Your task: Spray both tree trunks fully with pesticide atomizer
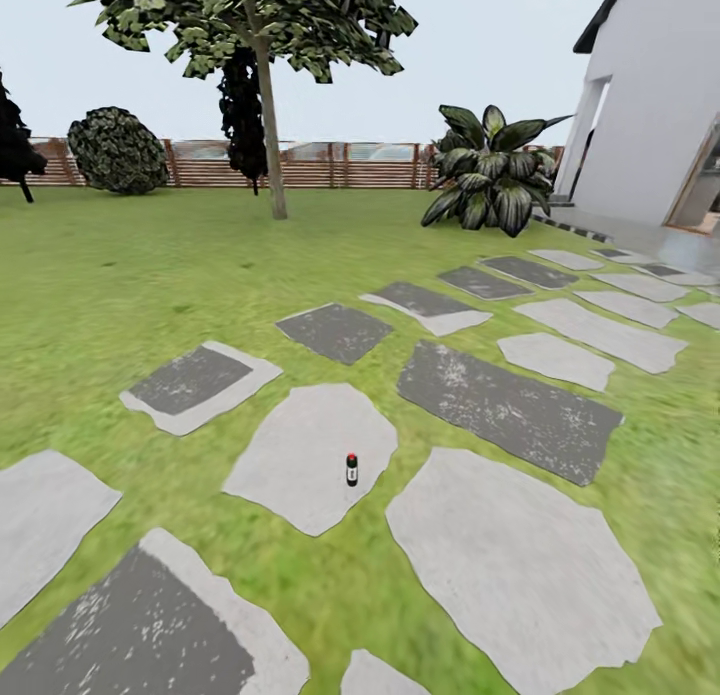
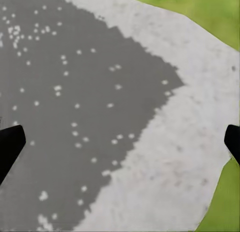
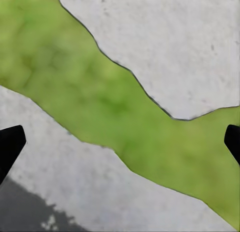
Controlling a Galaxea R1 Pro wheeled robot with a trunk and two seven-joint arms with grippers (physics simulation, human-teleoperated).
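Both jaws apart, empty (over paving). Approach step: atomizer [image 1: 351,469] upright on pale stone [image 1: 300,445] ahead; next, roll closer, reach down.

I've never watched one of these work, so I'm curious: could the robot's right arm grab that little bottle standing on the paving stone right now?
Probably not yet. The atomizer stands upright on a light paving stone some way ahead, with nothing blocking it. But the right gripper, fingers wide apart, hangs over grass between other stones, so the robot likely needs to roll closer.
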